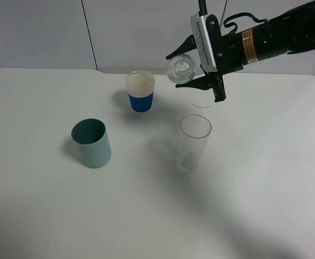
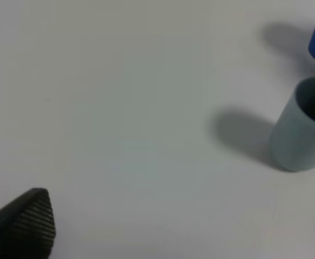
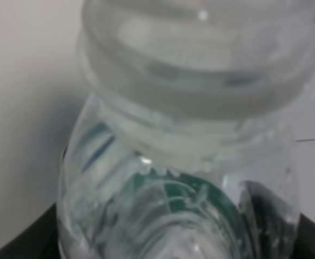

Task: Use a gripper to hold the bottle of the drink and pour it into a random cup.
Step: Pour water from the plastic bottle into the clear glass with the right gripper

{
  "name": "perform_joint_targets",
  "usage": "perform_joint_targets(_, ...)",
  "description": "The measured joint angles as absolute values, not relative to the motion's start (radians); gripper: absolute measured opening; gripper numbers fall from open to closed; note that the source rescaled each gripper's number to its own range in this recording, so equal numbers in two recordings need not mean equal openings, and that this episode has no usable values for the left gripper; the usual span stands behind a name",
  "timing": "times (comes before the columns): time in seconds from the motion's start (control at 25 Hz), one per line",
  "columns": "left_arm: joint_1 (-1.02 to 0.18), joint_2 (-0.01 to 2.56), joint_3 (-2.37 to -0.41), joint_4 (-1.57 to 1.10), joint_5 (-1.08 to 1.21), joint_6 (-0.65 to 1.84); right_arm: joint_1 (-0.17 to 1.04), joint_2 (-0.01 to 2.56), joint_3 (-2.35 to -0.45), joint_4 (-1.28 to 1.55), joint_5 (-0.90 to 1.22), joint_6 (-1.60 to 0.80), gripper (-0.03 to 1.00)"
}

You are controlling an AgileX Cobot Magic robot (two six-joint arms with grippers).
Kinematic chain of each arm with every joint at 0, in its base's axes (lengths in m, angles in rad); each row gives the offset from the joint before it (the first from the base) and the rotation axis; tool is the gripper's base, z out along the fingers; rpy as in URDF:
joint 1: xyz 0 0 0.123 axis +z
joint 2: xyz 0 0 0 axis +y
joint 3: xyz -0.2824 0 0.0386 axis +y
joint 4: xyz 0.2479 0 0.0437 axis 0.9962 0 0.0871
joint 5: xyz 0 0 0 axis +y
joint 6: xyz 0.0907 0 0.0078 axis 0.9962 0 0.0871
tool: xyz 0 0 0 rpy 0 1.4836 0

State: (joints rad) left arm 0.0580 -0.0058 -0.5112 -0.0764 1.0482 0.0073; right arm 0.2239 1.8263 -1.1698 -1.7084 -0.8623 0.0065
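My right gripper (image 1: 176, 70) is shut on the clear plastic bottle (image 1: 182, 68). It holds the bottle tipped on its side in the air, round base toward the high camera. The right wrist view is filled by the bottle (image 3: 184, 162), with its green label and ribbed neck. The tall clear glass cup (image 1: 195, 141) stands upright on the table, below the bottle and nearer the front. In the left wrist view my left gripper (image 2: 181, 216) is open, its fingertips (image 2: 27, 224) far apart over bare table and holding nothing.
A teal cup (image 1: 92, 143) stands left of the glass, also seen from the left wrist as the teal cup (image 2: 300, 129). A white cup with a blue band (image 1: 140, 91) stands behind, left of the bottle. The white table (image 1: 265, 216) carries a few small specks right of the glass.
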Motion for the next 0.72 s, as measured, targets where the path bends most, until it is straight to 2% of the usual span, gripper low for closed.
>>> perform_joint_targets(0.72,0.058,-0.006,-0.511,-0.076,1.048,0.007,0.224,1.826,-1.17,-1.709,-0.855,-0.169,0.01)
